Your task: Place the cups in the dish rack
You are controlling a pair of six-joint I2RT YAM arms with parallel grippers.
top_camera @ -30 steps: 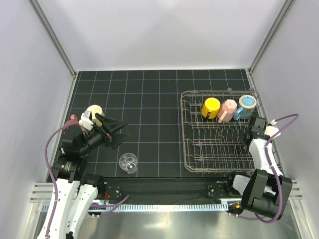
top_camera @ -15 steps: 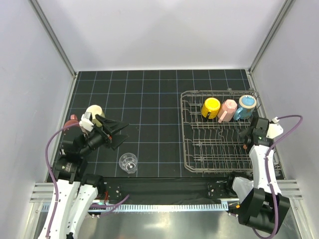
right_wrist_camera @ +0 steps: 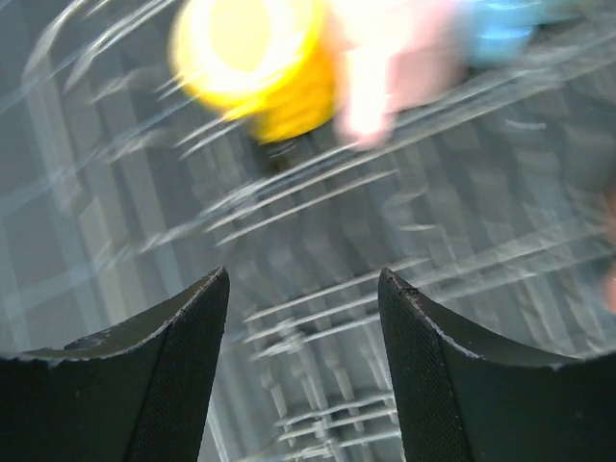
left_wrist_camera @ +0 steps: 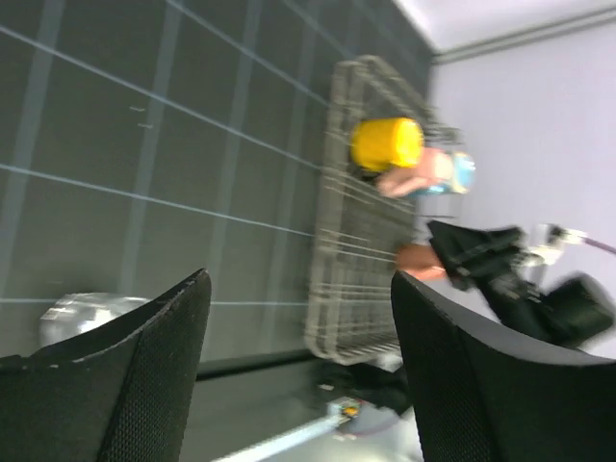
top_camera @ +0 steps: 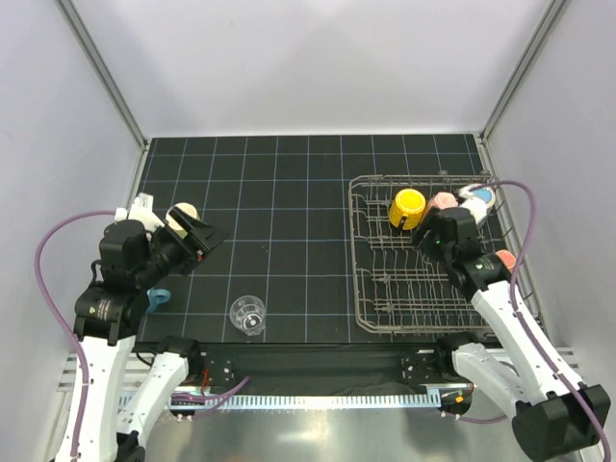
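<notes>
Four cups are home already, three of them lined up along the far end of the dish rack point(top_camera: 385, 289): the yellow cup point(top_camera: 407, 207), the pink cup point(top_camera: 445, 201) half hidden beside it, and the blue cup point(top_camera: 478, 195) at the right corner. The right claw point(top_camera: 430, 231) hovers over the rack just in front of that row. Its wrist view is blurred, but the fingers stand well apart with only wire tines showing between them, so it is wide and carrying nothing.

Over on the other side, the left claw point(top_camera: 204, 238) hangs above the dark gridded desk point(top_camera: 289, 192), pointing across toward the rack. Its fingers point(left_wrist_camera: 144, 366) are spread wide too, nothing in the gap. The pale yellow cup point(top_camera: 183, 214) sits just behind it, partly covered by the wrist. The glass tumbler point(top_camera: 247, 315) stands upright on its own near the front edge, well apart from the rack.
</notes>
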